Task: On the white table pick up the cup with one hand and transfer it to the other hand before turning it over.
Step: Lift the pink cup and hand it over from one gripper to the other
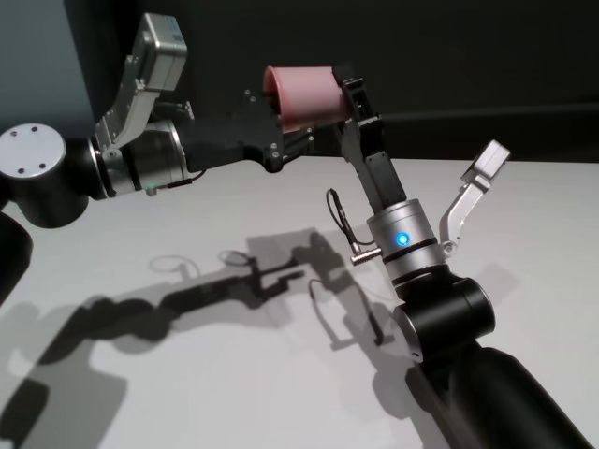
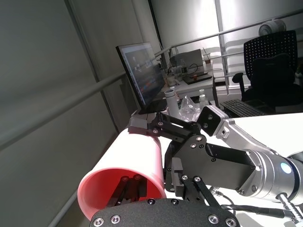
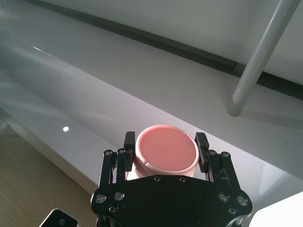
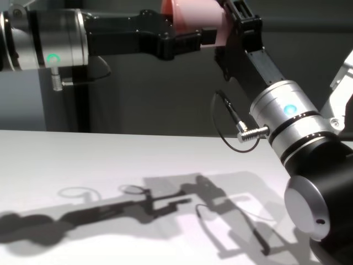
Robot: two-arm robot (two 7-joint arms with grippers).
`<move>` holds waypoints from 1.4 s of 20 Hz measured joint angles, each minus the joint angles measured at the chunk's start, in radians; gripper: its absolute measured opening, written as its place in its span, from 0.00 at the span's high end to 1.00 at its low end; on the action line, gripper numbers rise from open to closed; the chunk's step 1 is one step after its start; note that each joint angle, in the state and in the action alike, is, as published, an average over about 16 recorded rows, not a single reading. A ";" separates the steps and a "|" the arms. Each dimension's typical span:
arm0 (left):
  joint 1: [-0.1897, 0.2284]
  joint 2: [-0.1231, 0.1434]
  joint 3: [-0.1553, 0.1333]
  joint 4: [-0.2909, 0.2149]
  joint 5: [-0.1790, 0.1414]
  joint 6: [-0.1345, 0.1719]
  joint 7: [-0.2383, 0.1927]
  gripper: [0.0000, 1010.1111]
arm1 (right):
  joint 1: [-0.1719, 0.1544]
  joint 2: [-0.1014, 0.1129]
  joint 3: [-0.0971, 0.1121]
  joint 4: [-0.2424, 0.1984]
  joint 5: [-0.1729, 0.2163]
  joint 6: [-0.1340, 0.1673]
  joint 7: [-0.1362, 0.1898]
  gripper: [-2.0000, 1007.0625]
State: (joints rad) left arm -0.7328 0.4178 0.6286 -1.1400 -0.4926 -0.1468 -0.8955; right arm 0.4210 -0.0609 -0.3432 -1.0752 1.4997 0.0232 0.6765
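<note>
The salmon-pink cup [image 1: 301, 94] lies on its side in the air, high above the white table [image 1: 187, 374]. My left gripper [image 1: 288, 133] is opening to let go of it at the open rim, with one finger inside the mouth in the left wrist view [image 2: 132, 187]. My right gripper [image 1: 352, 101] is closed around the base end. In the right wrist view its fingers [image 3: 129, 144] press both sides of the cup's flat bottom [image 3: 165, 150]. In the chest view the cup [image 4: 193, 14] sits at the top edge, between the left gripper [image 4: 190, 38] and the right gripper [image 4: 234, 22].
Both arms cast shadows [image 1: 253, 281] on the table below. A dark wall rises behind the table's far edge [image 1: 524, 164]. The left wrist view shows a monitor [image 2: 139, 78] and an office chair [image 2: 272, 71] far off.
</note>
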 joint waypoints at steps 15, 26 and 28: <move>0.008 0.010 -0.004 -0.009 -0.002 -0.007 0.000 0.18 | 0.000 0.000 0.000 0.000 0.000 0.000 0.001 0.27; 0.045 0.057 -0.019 -0.051 -0.018 -0.012 -0.003 0.01 | 0.000 0.000 0.000 0.000 0.000 0.000 0.001 0.27; 0.055 0.069 -0.022 -0.063 -0.021 -0.009 0.001 0.01 | 0.000 0.000 0.000 0.000 0.000 0.000 0.001 0.27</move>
State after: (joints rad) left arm -0.6779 0.4871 0.6068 -1.2027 -0.5136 -0.1563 -0.8948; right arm 0.4210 -0.0609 -0.3431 -1.0754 1.5001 0.0232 0.6773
